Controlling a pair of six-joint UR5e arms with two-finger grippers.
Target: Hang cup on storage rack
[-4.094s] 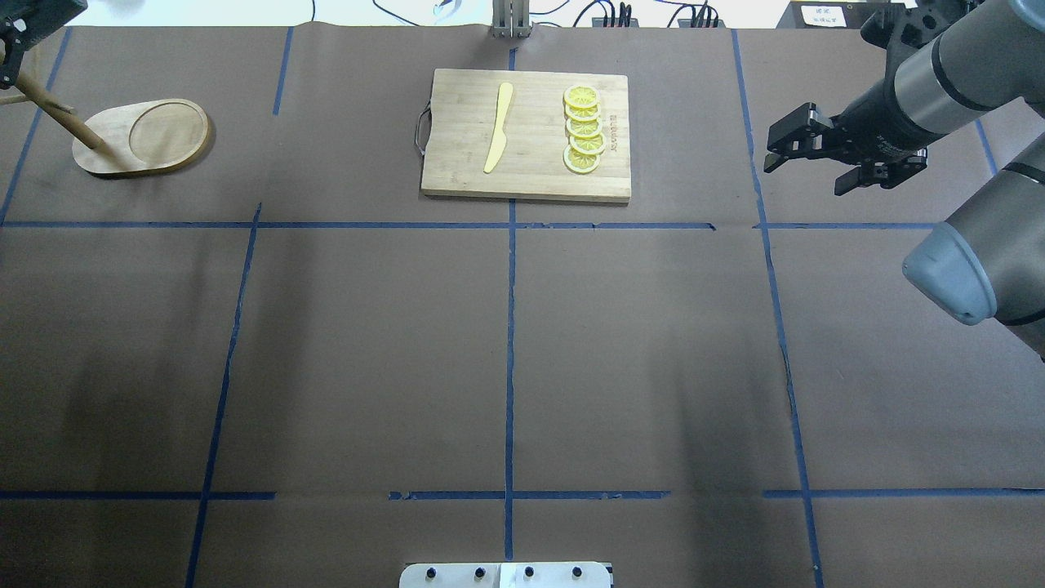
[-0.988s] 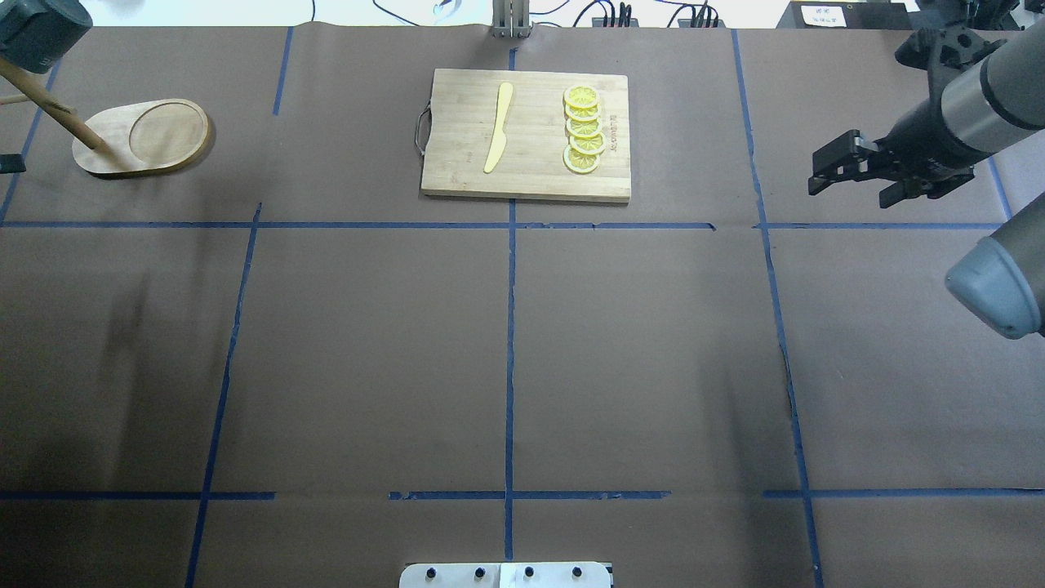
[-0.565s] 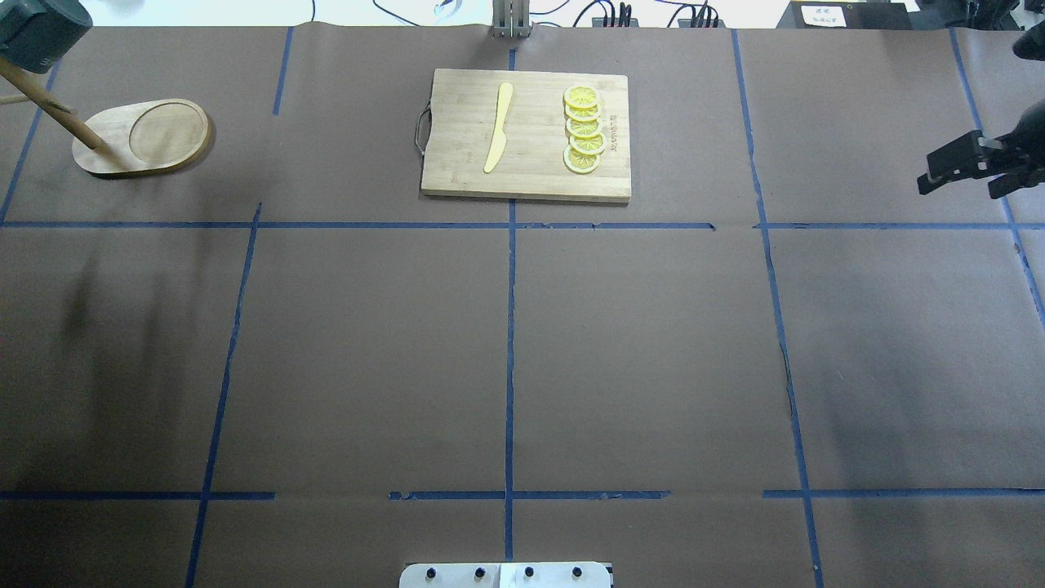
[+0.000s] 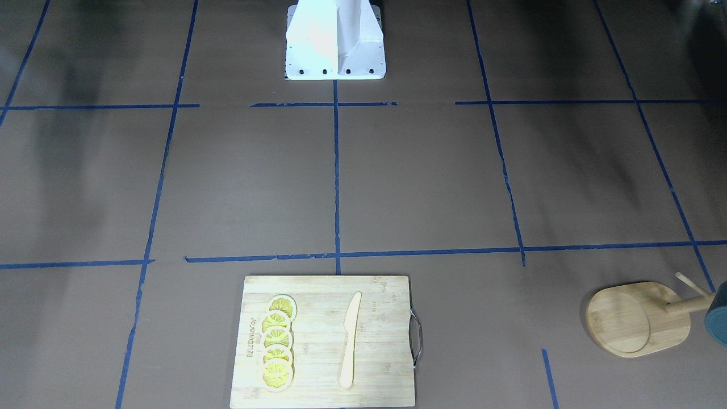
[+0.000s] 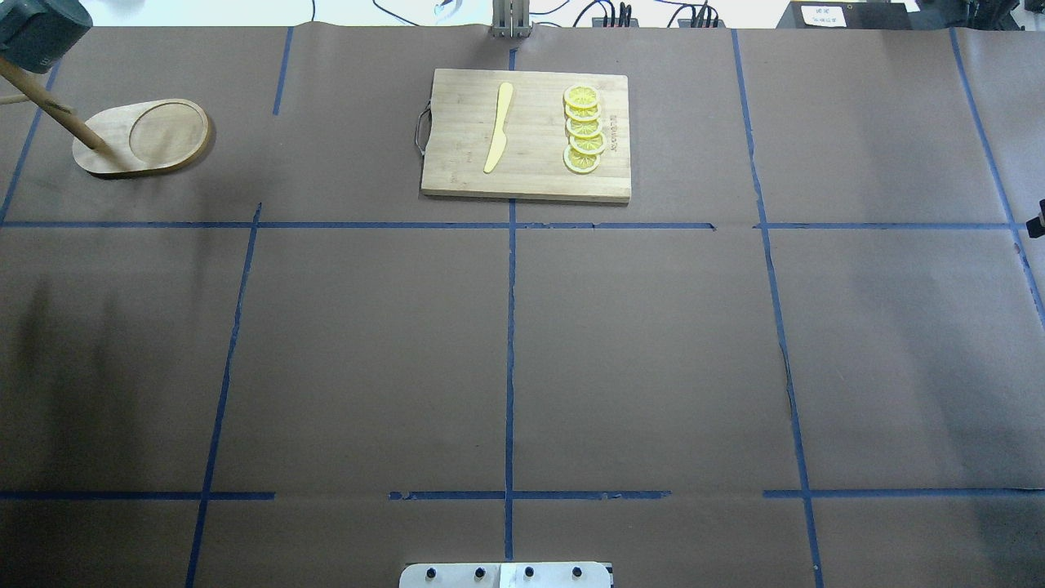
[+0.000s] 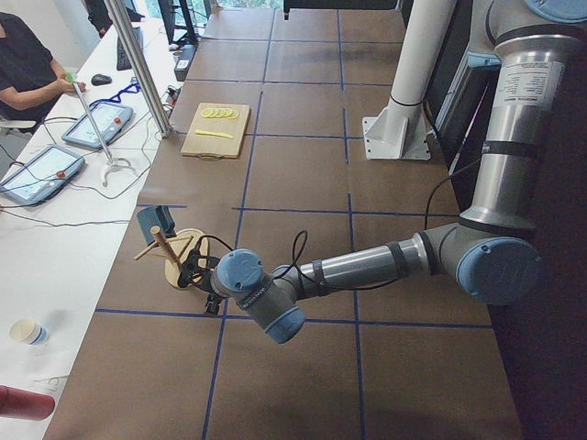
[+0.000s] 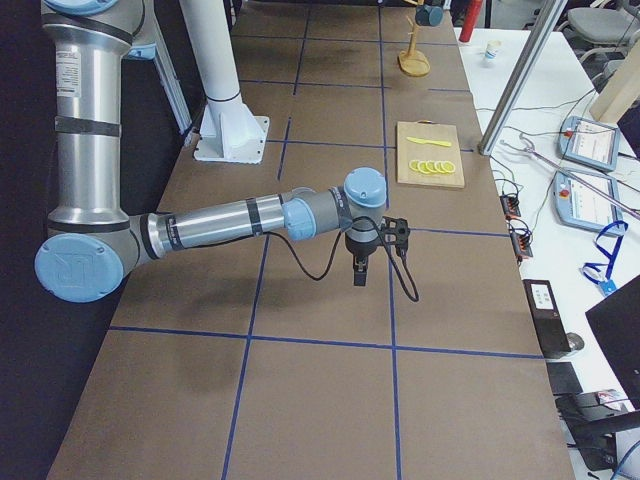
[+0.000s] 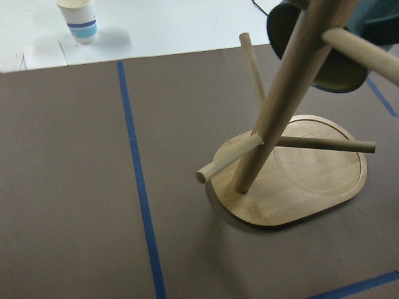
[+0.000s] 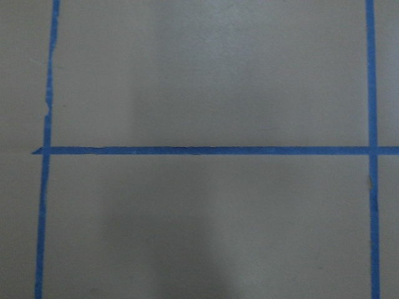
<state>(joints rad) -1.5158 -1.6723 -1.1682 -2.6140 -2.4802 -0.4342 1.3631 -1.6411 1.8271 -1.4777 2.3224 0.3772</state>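
Observation:
The cup [image 5: 37, 33] is dark grey-teal and hangs on an upper peg of the storage rack [image 5: 143, 137] at the table's far left corner. It also shows at the top right of the left wrist view [image 8: 318, 47], beside the rack's post [image 8: 274, 106], and at the right edge of the front view [image 4: 717, 321]. My left gripper [image 6: 204, 284] is close beside the rack's base and apart from the cup; it is open. My right gripper [image 7: 378, 250] hangs over bare table at the right end; it is open.
A bamboo cutting board [image 5: 457, 163] with lemon slices [image 5: 583, 131] and a yellow knife [image 5: 499, 126] lies at the far middle. A paper cup [image 8: 78, 18] stands on the white side table beyond the rack. The robot's base [image 4: 335, 40] is at the near middle.
My right arm has drawn back to the right, out of the overhead view but for a sliver at the edge. The cup has shifted a little; the rack has not moved.

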